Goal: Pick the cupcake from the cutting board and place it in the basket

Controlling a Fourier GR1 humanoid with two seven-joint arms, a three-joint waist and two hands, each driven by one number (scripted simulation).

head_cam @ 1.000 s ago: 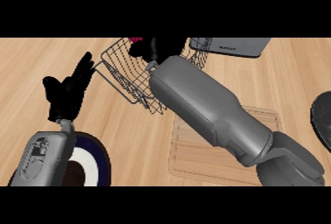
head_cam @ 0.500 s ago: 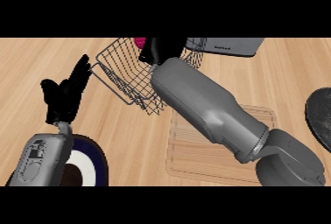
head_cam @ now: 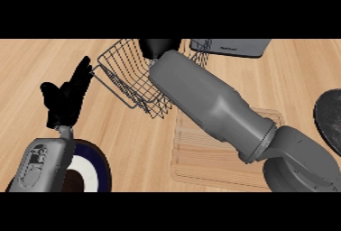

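Note:
My right forearm stretches from the lower right across the wire basket. Only the back of my right hand shows, black, at the top edge of the view above the basket's far side. The cupcake is not visible; the hand and arm hide whatever is under them. The wooden cutting board lies below the basket with nothing showing on its bare part. My left hand rests open at the left, fingers up, apart from the basket.
A white plate with a navy rim lies at the lower left, partly under my left forearm. A grey appliance stands at the top right of the basket. A dark round pan sits at the right edge.
My right hand has moved farther up over the basket. The pink bit seen beside it earlier no longer shows. The left hand has stayed still.

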